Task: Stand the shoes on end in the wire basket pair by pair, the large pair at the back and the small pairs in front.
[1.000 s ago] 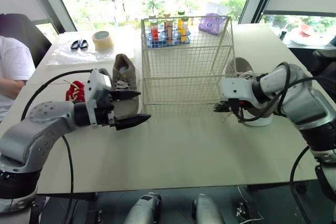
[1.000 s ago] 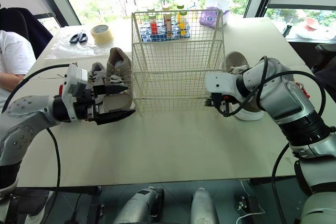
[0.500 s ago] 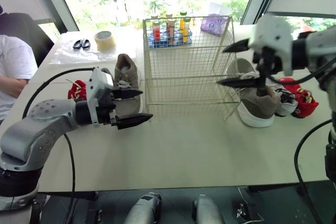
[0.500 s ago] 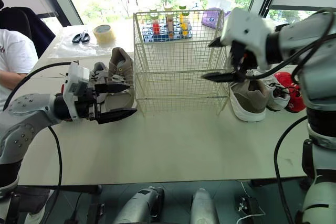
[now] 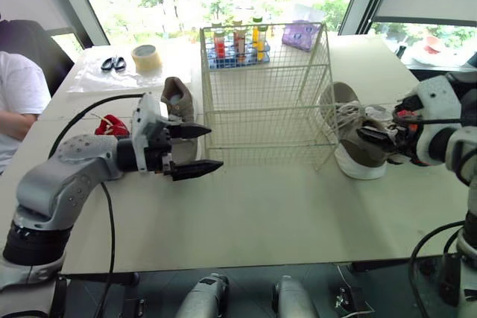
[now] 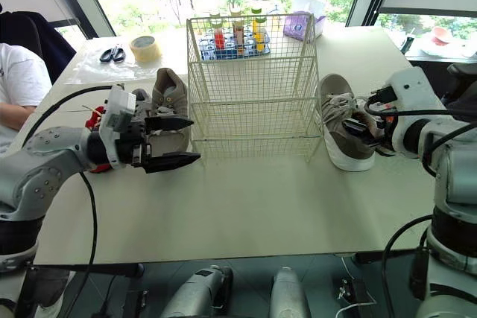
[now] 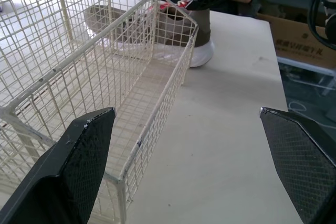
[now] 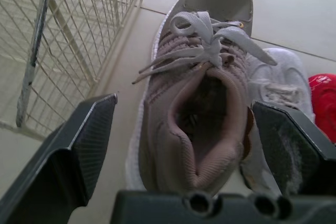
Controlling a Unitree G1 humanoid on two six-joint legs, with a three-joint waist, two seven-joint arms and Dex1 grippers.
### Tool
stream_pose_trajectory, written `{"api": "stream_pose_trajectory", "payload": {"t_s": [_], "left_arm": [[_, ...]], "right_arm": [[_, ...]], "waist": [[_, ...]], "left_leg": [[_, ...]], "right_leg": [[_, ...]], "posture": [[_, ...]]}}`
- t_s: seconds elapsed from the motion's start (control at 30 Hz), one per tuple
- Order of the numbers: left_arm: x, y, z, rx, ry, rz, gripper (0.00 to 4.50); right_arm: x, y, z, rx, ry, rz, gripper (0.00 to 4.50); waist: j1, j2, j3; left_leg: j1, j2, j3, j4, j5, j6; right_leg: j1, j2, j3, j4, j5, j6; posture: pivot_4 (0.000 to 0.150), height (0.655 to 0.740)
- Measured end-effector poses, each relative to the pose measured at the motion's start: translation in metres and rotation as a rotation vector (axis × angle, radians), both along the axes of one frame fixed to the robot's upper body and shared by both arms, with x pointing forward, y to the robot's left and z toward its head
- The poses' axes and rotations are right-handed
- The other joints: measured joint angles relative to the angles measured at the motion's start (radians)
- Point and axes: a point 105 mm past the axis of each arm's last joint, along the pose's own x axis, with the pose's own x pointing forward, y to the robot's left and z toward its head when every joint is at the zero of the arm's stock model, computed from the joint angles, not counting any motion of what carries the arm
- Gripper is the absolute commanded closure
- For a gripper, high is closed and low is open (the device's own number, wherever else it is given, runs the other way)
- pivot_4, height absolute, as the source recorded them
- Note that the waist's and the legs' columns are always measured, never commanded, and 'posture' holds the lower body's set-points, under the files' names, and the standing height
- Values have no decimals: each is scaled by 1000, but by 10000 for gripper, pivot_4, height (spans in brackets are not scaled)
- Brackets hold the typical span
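Note:
The empty wire basket (image 5: 264, 94) stands mid-table. One large taupe shoe (image 5: 177, 102) lies left of it, with a small red shoe (image 5: 112, 124) beside that. The other large taupe shoe (image 8: 199, 103) lies right of the basket, a small white shoe (image 8: 278, 77) and a red one (image 8: 323, 98) against it. My right gripper (image 6: 364, 113) is open, its fingers straddling that taupe shoe's heel opening without closing on it. At the basket's front left corner my left gripper (image 5: 215, 147) hovers open and holds nothing.
Behind the basket stands a rack of bottles (image 5: 238, 42). A tape roll (image 5: 147, 57), scissors (image 5: 113, 63) and a purple pouch (image 5: 302, 33) lie at the far side. A person in a white shirt (image 5: 19, 102) sits at the left edge.
My right gripper was shut low at the basket's front right corner, opened as it rose, and now sits lower and further right at the taupe shoe. The left gripper has edged slightly right.

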Motion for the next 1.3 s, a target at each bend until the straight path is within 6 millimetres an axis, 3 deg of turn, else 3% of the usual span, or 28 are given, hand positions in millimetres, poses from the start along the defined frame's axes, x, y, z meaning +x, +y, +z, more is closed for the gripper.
{"api": "stream_pose_trajectory", "payload": {"t_s": [0.4,0.63,0.73,0.93,1.0,1.17,1.23,1.3], "left_arm": [[1,2,-2,12,0,4,0],[1,2,-3,13,1,11,0],[1,2,-3,13,1,13,0],[1,2,-3,14,0,13,0],[1,2,-3,14,-1,13,0],[1,2,-2,16,-5,13,0],[2,1,0,15,-13,11,0],[4,1,3,7,-16,12,0]], "right_arm": [[-4,-9,-38,33,28,-119,694],[1,-11,-48,41,14,-148,694],[2,-9,-47,43,-1,-142,8705],[4,-10,-41,55,-41,-145,36281],[5,-10,-43,61,-34,-146,43274],[6,-8,-37,68,-34,-123,43642],[11,-10,-22,61,-64,-115,43642],[19,-14,10,46,-140,-119,43642]], "waist": [[0,0,0],[-1,0,0],[-1,0,0],[-3,0,0],[-3,0,0],[-4,0,0],[-4,1,0],[-4,2,1]], "left_leg": [[0,0,0,0,0,0],[1,0,0,0,0,0],[1,0,0,0,0,0],[1,0,0,0,0,0],[1,0,0,0,0,0],[1,0,0,0,0,0],[1,0,1,0,0,0],[1,0,1,0,0,0]], "right_leg": [[1,0,0,0,0,0],[0,0,0,1,0,0],[1,0,0,1,0,0],[1,1,0,1,0,0],[1,0,0,1,0,0],[0,0,1,1,0,0],[0,0,1,1,0,0],[0,0,1,1,0,0]], "posture": [[1500,7400],[1500,7400],[1500,7400],[1500,7400],[1500,7400],[1500,7400],[1500,7400],[1500,7400]]}}
